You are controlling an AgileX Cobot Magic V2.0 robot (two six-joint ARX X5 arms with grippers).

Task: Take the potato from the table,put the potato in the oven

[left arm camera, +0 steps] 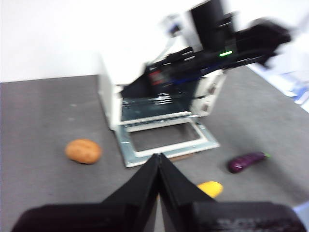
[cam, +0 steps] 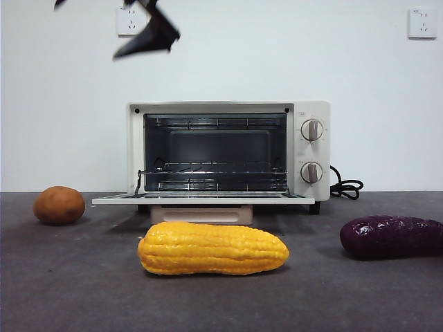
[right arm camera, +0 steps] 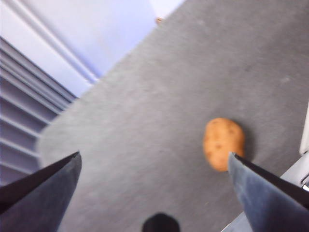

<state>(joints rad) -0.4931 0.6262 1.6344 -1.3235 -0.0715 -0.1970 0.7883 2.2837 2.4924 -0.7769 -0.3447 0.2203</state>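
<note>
1. The potato (cam: pixel 59 205) lies on the table (cam: pixel 83 290) near its left edge, left of the oven (cam: pixel 228 149) and clear of the dropped door (cam: pixel 202 199).
2. The right gripper (right arm camera: pixel 154 169) hangs high above the potato, jaws spread wide and empty. The left gripper (left arm camera: pixel 158 164) waits pinched shut.
3. Risk: the potato is round, so an off-centre pinch could squirt it toward the table's left edge.
4. Risk: the corn (cam: pixel 212 247) and the open door crowd the way in, and a low carry might clip either.
5. The oven holds only a bare wire rack (cam: pixel 214 176).
</note>
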